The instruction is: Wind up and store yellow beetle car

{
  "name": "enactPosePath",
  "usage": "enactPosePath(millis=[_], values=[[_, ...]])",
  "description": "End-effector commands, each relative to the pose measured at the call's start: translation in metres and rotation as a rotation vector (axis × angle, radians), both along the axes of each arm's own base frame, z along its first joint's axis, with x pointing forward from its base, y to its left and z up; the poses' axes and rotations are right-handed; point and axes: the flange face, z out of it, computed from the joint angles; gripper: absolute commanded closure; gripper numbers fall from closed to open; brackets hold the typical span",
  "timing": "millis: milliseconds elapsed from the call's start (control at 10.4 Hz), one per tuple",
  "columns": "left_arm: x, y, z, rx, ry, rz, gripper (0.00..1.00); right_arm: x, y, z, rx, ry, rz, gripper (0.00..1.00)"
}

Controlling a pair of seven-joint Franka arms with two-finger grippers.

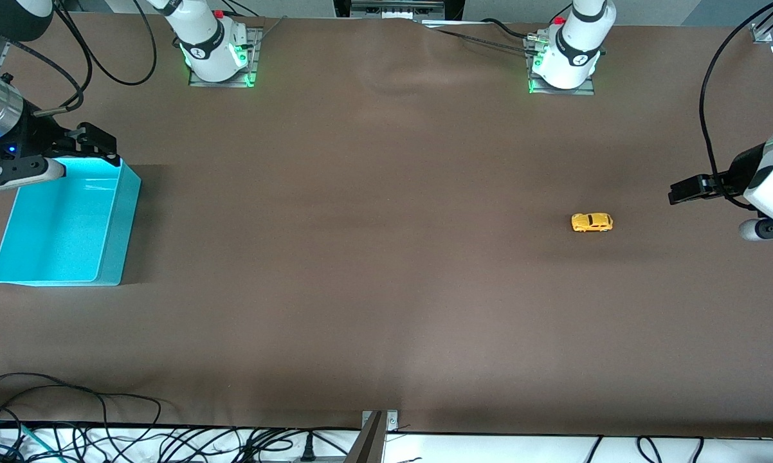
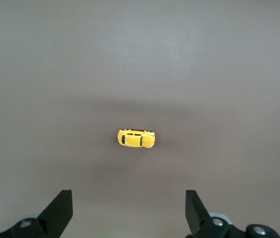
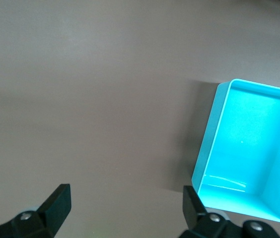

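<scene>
I see both end effectors wide open and empty: left end effector (image 1: 682,191) near the yellow beetle car (image 1: 592,222), right end effector (image 1: 97,143) over the turquoise bin (image 1: 113,244).

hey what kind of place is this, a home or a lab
Likely a robotics lab: two arm bases bolted to a brown-covered table, loose cables along its edge, and only a yellow beetle car and turquoise bin set out.
</scene>
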Motion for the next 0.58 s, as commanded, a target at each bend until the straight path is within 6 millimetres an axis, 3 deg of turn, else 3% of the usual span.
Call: enactPosePath(millis=[0,481], values=[[-0.0059,0.0025,0.0029,-0.033,0.006,-0.016,0.0,0.0015,-0.0023,0.0037,-0.007,0.006,0.014,0.0],[-0.0081,0.0041,0.0023,-0.042,0.023,-0.063,0.0,0.0023,-0.0033,0.002,-0.009,0.009,0.014,0.0]])
